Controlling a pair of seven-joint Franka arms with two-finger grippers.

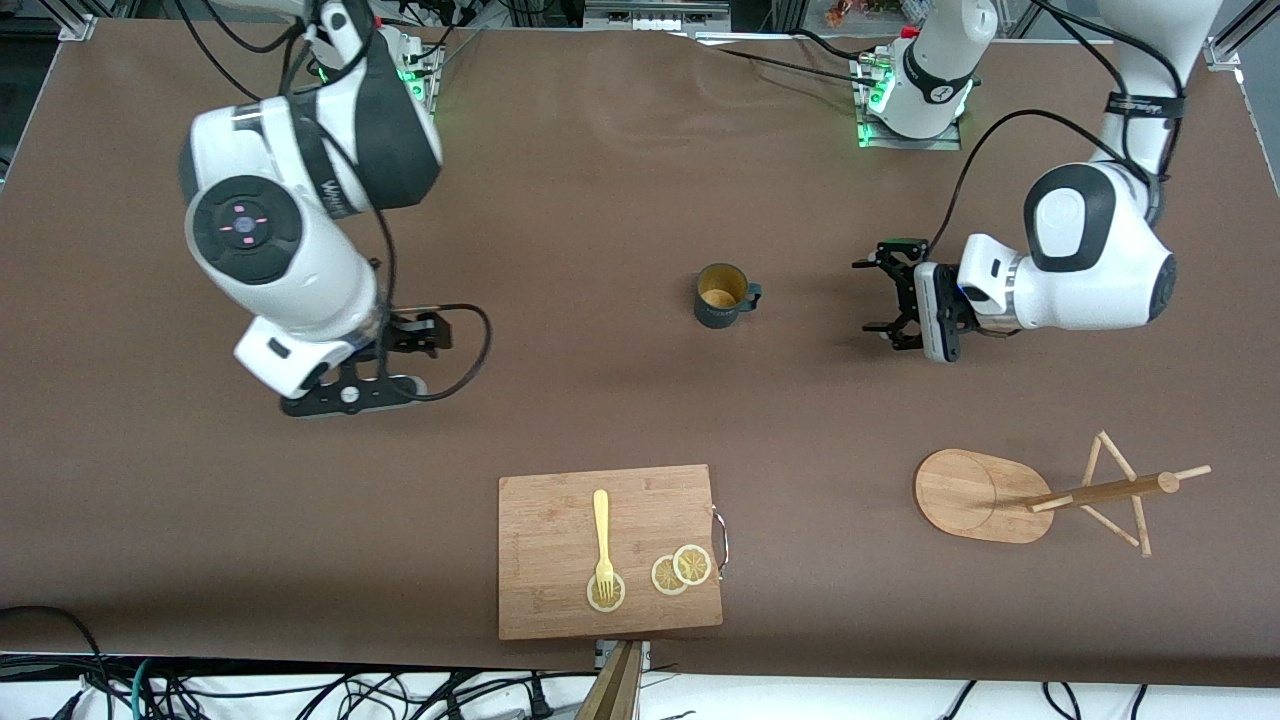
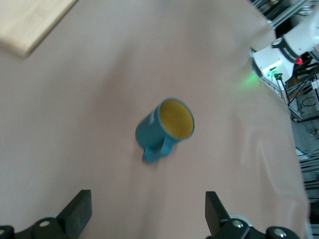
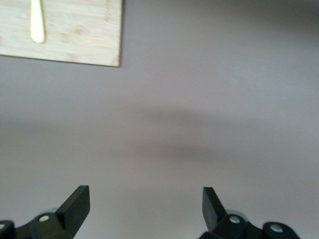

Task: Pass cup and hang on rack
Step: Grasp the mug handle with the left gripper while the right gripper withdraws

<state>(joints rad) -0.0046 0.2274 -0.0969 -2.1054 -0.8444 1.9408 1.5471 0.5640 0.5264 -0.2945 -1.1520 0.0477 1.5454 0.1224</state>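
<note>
Front view: cup (image 1: 722,296) upright mid-table, handle toward left gripper (image 1: 893,297). I see left gripper wide open, empty, level with cup, closer one. Right gripper (image 1: 400,360) open, empty, moving. Rack (image 1: 1040,493) nearer camera.

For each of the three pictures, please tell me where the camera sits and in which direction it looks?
Front view: high, across the table, facing both arms; shows cup, rack, cutting board, open left gripper and right gripper.
Left wrist view: on the left arm, looking at the cup; both its own fingertips show.
Right wrist view: on the right arm, looking at bare table and a board corner.
Shared: the cup appears in the front and left wrist views.
</note>
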